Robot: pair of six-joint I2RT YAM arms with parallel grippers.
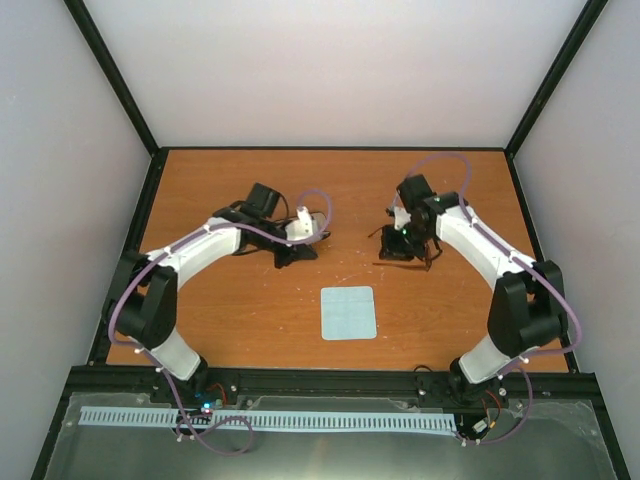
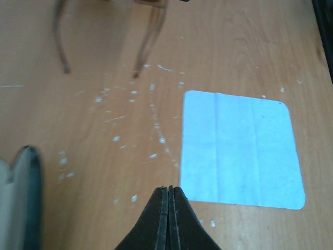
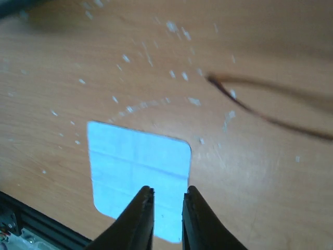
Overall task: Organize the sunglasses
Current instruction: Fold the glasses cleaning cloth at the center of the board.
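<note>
Left gripper [image 2: 168, 195], pressed together, hovers near blue cloth [image 2: 242, 148], sunglasses [image 2: 148, 41] beyond.

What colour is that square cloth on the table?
The cloth is pale blue, seen best in the left wrist view.

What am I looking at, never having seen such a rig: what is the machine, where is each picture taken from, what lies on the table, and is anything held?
Two robot arms are bolted at the near edge of a wooden table. One picture looks down from above; the other two come from cameras on the wrists. On the table lie a pale blue cloth, a black glasses case and brown-tinted sunglasses. The left gripper is shut on nothing; the right gripper stands slightly open, empty.
</note>
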